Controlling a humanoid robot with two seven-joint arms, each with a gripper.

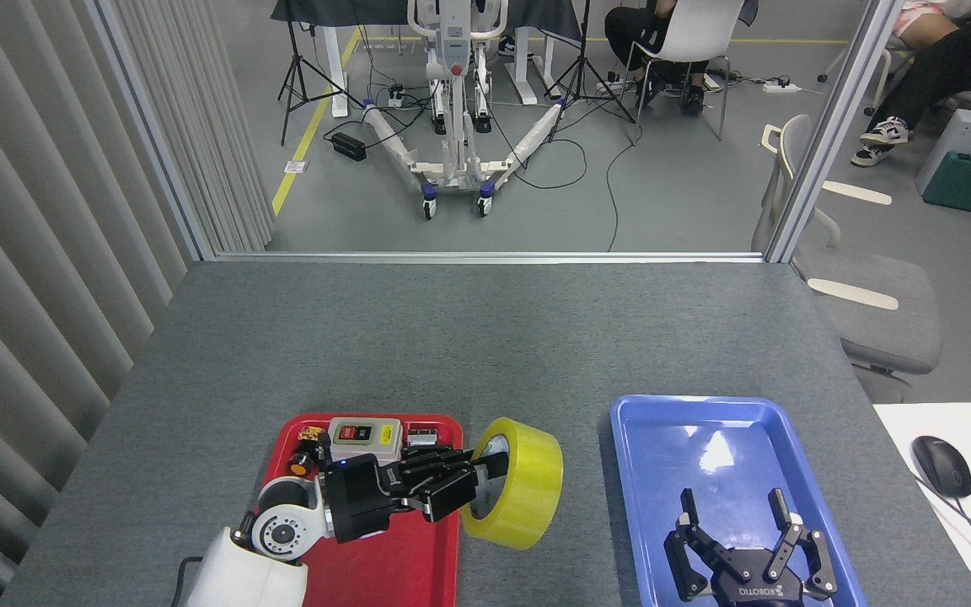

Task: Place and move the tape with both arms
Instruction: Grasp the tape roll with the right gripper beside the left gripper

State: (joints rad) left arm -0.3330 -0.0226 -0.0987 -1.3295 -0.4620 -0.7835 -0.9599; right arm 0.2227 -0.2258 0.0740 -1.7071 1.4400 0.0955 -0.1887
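Landmark: red rectangular plastic tray point(418, 565), on the grey counter point(485, 337).
Red tray, far end: grey switch box point(365, 435) with red and black buttons; a small black-and-yellow part point(305, 455) to its left; a small metal piece point(423, 437) to its right.
Tape: wide roll of translucent yellow packing tape point(523, 485) with whitish core, on edge, held off the counter just past the red tray's right rim.
Left hand point(460, 489): black, two-fingered, clamped on the tape roll, fingers through the core.
Blue rectangular plastic tray point(662, 438): well right of the red tray; no loose items inside.
Right hand point(738, 539): black, fingers spread apart, gripping nothing, over the blue tray's near end.
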